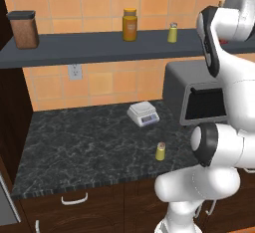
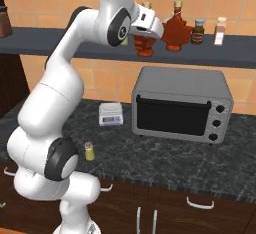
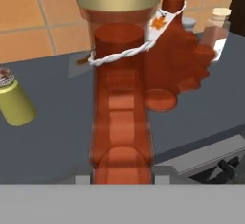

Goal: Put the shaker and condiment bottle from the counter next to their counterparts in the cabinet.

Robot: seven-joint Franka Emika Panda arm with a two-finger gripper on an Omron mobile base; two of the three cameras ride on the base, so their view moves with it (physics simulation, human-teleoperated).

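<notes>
Desk (image 1: 89, 142): dark marbled stone top under the cabinet, carrying the toaster oven, the scale and one shaker.
Cabinet (image 1: 94, 48): long dark grey open shelf across the orange tiled wall, above the desk.
Toaster oven (image 2: 181, 103): grey box with a dark door, on the desk below the cabinet's right part.
Arm (image 2: 60, 93): white, reaching up from the base to the cabinet, its hand at shelf level above the toaster oven.
Gripper (image 2: 148, 30): at the cabinet, over the held condiment bottle; the fingers are hidden, so I cannot tell how they stand.
Condiment bottle (image 3: 119, 108): dark red glass with a tan cap and white string, close under the hand camera, its base at the cabinet just beside its twin; in the right base view it is at (image 2: 144, 45).
Matching red bottle (image 2: 176, 32): maple-leaf shape, upright on the cabinet, just right of the held one.
Brown canister (image 1: 23, 29): at the cabinet's far left end.
Amber jar (image 1: 129, 25): yellow lid, mid-cabinet.
Scale (image 1: 142, 113): small, white, on the desk left of the toaster oven.
Shaker (image 1: 160, 151): yellow-green, upright on the desk, in front of the scale.
Matching shaker (image 1: 172, 33): on the cabinet, right of the amber jar.
</notes>
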